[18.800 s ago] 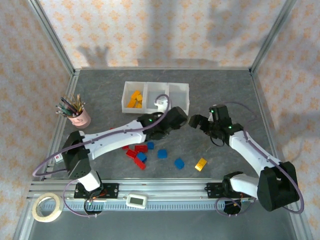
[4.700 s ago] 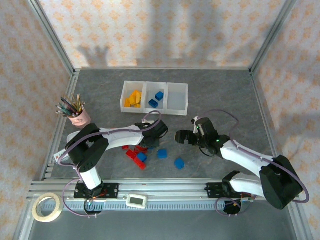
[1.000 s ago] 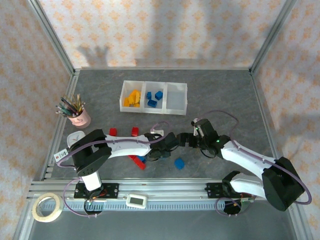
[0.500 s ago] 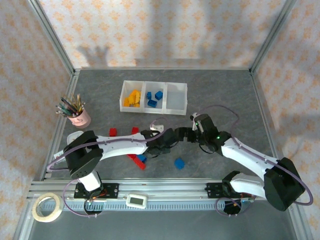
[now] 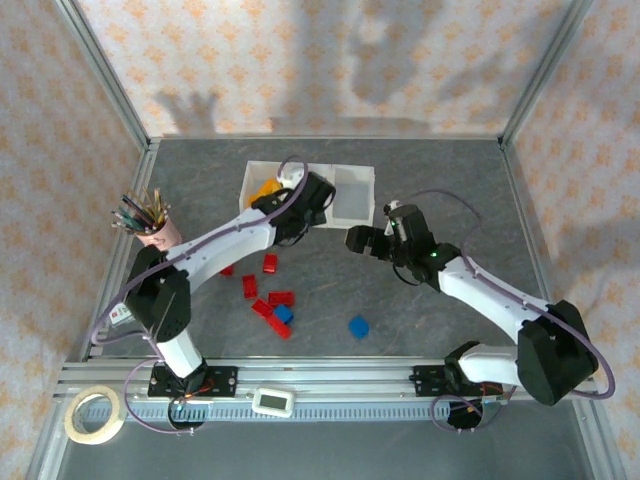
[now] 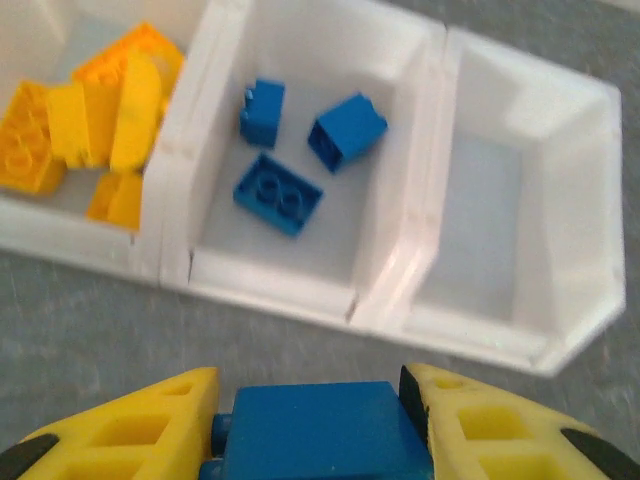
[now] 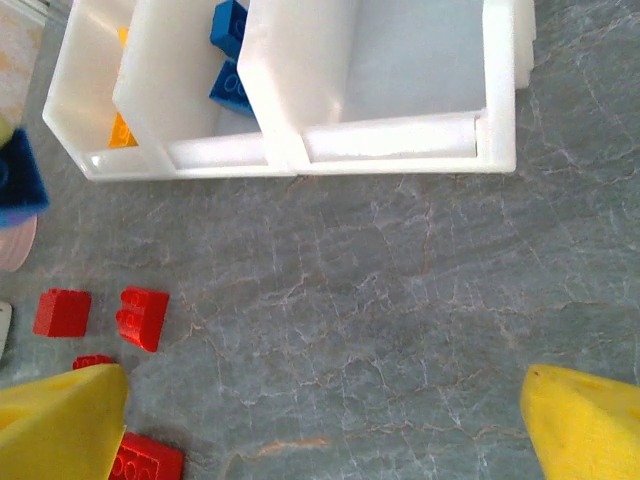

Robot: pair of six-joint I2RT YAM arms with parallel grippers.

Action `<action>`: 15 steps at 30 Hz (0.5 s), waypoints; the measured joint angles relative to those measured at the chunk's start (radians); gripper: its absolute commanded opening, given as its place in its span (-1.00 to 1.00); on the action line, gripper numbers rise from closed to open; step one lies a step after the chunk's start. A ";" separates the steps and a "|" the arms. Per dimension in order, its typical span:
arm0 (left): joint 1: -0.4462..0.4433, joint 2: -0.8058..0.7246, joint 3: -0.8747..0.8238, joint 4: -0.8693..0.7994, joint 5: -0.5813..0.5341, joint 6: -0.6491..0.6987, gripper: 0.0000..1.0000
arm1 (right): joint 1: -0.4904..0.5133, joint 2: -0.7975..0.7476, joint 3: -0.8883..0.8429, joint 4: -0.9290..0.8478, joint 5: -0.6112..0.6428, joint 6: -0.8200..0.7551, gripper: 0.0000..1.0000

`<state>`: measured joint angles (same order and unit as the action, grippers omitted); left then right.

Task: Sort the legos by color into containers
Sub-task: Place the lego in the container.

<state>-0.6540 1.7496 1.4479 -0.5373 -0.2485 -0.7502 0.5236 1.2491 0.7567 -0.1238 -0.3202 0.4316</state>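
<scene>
— Blue brick (image 6: 310, 415): how is it being held, and where?
— It is being clamped by its studded face and underside between the yellow fingers of the left gripper (image 6: 315, 440). It is just in front of the tray (image 6: 290, 285), facing the middle bin (image 6: 330, 250), where three blue pieces (image 6: 278, 195) are lying.
— What handling is being expected?
— Hard, light, glossy plastic is being assumed. Crushing is not being feared, but slipping or twisting is being judged possible if the squeeze is eased too soon. The flat sides are being taken as the best hold, but the studded face is against one finger.
— Which edges and what room are being noted?
— The tray's front wall is being marked as the lip to be cleared. The dividers are leaving a narrow target, with yellow bricks (image 6: 90, 130) in the left bin and the right bin (image 6: 490, 200) bare.
— And the other arm?
— The right gripper (image 7: 320, 420), jaws spread wide with nothing between them, is hanging over the grey table (image 7: 420, 300) near the tray's right end. A brush between the arms is being flagged. Red bricks (image 5: 268, 263) and a loose blue one (image 5: 358, 326) are lying on open table, apart from the tray.
</scene>
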 measured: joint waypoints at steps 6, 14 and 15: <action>0.083 0.270 0.255 -0.010 -0.023 0.087 -0.20 | -0.012 0.009 0.013 0.009 0.007 0.013 1.00; 0.142 0.520 0.473 -0.051 -0.045 0.134 0.00 | -0.033 0.023 0.016 0.012 0.009 0.017 1.00; 0.146 0.531 0.488 -0.056 -0.045 0.139 0.05 | -0.034 0.029 0.018 0.012 0.009 0.017 1.00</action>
<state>-0.5076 2.2803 1.9354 -0.5934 -0.2932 -0.6113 0.4896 1.2785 0.7742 -0.1116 -0.3111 0.4488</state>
